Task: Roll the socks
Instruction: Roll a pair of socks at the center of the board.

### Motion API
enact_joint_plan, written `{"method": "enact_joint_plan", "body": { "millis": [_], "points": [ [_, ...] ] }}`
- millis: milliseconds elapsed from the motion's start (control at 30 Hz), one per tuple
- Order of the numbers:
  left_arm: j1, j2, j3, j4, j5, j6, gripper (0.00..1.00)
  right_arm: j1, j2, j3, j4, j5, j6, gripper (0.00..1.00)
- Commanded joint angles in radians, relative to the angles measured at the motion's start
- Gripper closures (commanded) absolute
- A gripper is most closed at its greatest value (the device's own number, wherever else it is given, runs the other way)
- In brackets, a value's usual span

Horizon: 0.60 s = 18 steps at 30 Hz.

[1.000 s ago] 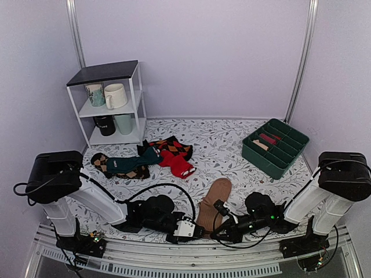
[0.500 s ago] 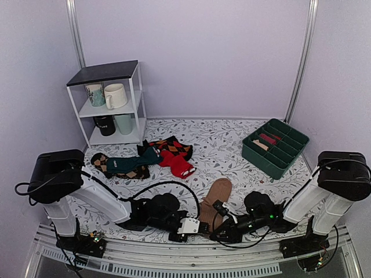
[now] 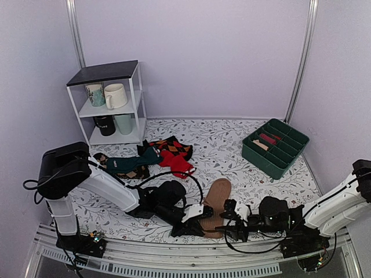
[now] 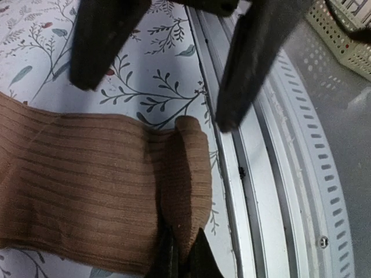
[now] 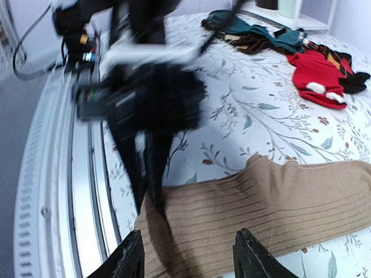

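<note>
The tan-brown socks [image 3: 216, 197] lie flat on the floral cloth near the front edge, long and ribbed. My left gripper [image 4: 182, 255] is shut on their near end, which stands pinched up in a small fold [image 4: 188, 168]. In the top view the left gripper [image 3: 203, 226] sits at the socks' lower left corner. My right gripper [image 5: 191, 260] is open, its fingertips [image 5: 130, 260] spread over the socks' [image 5: 261, 208] ribbed band without gripping it. In the top view the right gripper [image 3: 228, 223] lies just right of the socks' near end.
A red sock [image 3: 175, 164] and dark teal and argyle socks [image 3: 127, 165] lie to the back left. A green divided tray [image 3: 275, 146] stands at the back right, a white shelf with mugs [image 3: 110, 101] at the back left. A metal rail [image 4: 278, 191] borders the near edge.
The left gripper has shut on the socks' near end. The right gripper has opened and risen a little, and its arm has drawn back to the right.
</note>
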Motion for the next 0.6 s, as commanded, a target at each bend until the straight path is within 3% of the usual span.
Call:
{"method": "enact_joint_plan", "body": {
  "millis": [0,167,400,533,567],
  "points": [
    [0.030,0.057,-0.020,-0.152,0.065,-0.072,1.00,0.112,0.108,0.061,-0.063,0.147,-0.181,0.47],
    [0.047,0.097,-0.018,-0.152,0.100,-0.078,1.00,0.199,0.234,0.121,-0.102,0.229,-0.168,0.47],
    [0.053,0.102,-0.016,-0.153,0.098,-0.073,1.00,0.232,0.241,0.125,-0.126,0.265,-0.120,0.49],
    [0.053,0.103,-0.014,-0.149,0.104,-0.071,1.00,0.232,0.286,0.150,-0.163,0.270,-0.080,0.57],
    [0.053,0.104,-0.013,-0.150,0.104,-0.071,1.00,0.232,0.302,0.159,-0.173,0.272,-0.074,0.63]
  ]
}}
